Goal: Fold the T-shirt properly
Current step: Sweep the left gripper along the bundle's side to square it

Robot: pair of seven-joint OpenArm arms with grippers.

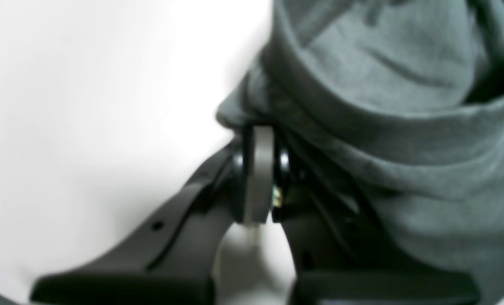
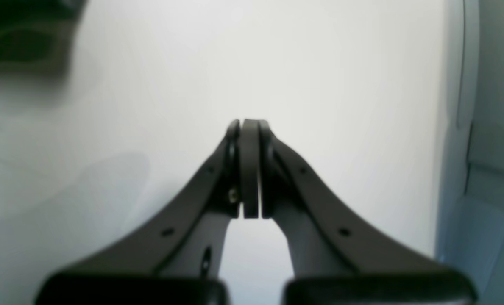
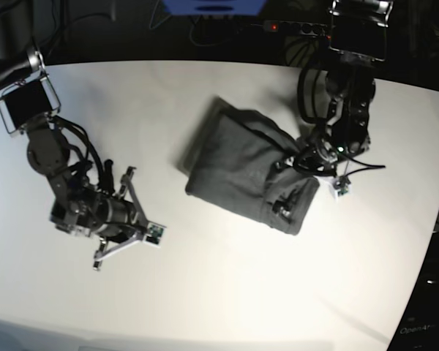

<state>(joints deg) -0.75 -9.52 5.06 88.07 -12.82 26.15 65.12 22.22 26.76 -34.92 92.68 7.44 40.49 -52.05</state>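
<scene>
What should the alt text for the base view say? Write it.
A dark grey T-shirt, partly folded, lies on a white table; the left hand is shut on its edge. The right hand is shut and empty, apart from the cloth.

The desk (image 3: 227,292) is white, smooth and matte, with a curved edge on the far side and on the right. Only 1 thing lies directly on it: the T-shirt (image 3: 234,164), dark grey and wrinkled, gathered into a thick bundle a little right of the middle. Its long side runs diagonally, from upper left to lower right. Soft shadows fall on the surface around it.
</scene>
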